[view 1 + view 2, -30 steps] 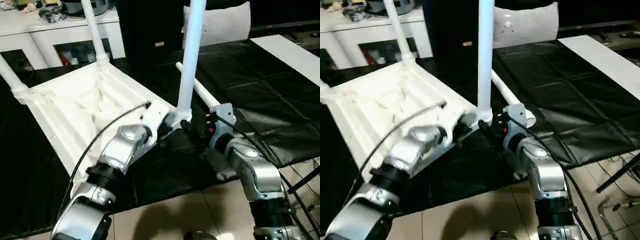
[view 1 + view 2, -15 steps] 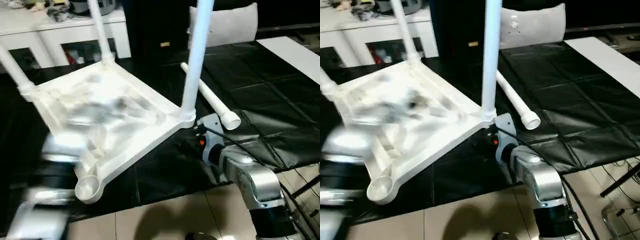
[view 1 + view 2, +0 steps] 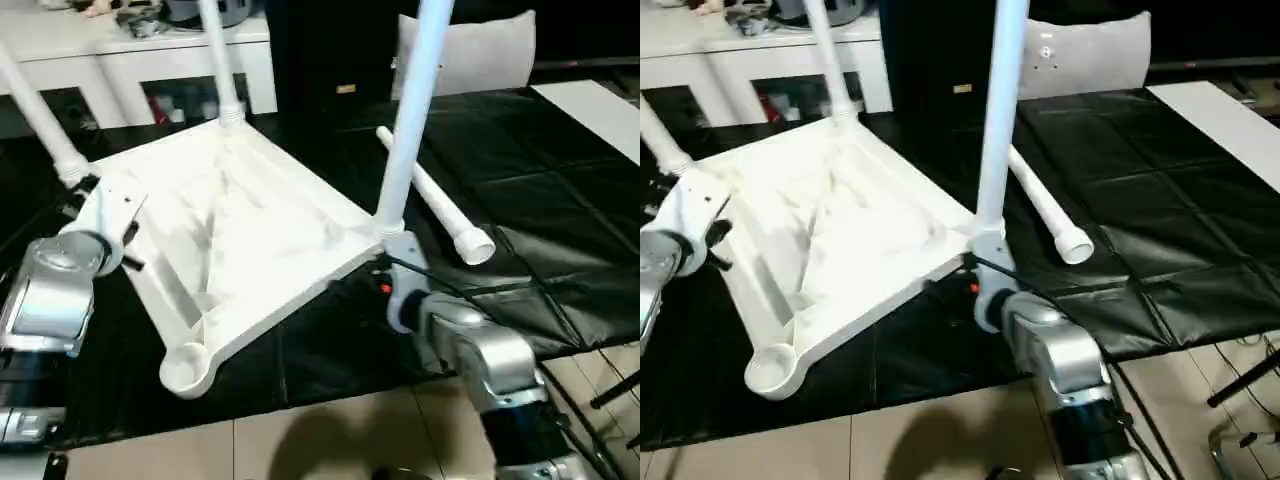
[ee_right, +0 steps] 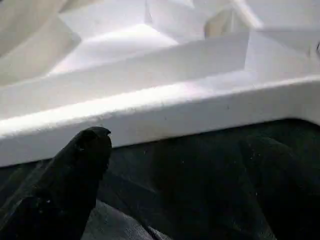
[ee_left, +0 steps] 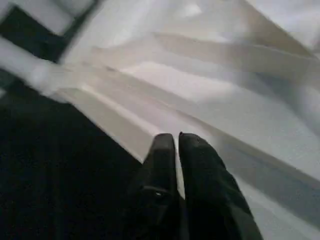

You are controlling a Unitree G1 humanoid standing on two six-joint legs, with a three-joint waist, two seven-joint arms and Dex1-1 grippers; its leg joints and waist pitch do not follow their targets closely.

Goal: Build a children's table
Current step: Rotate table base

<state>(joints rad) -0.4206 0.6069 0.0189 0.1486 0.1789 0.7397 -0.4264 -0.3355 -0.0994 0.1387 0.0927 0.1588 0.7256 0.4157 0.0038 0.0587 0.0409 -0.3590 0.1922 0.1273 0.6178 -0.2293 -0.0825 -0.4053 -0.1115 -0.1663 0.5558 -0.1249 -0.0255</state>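
Table top [image 3: 235,235]: upside down on the black mat, three legs standing up, near-left corner socket [image 3: 185,368] empty.
Loose leg [image 3: 432,203]: flat on the mat just beyond the top's right corner, long axis running away from you.
Right gripper [image 4: 175,150]: spread wide, empty, under that corner; your nearer arm to the leg.
Left gripper [image 5: 175,145]: closing on the top's far-left edge.
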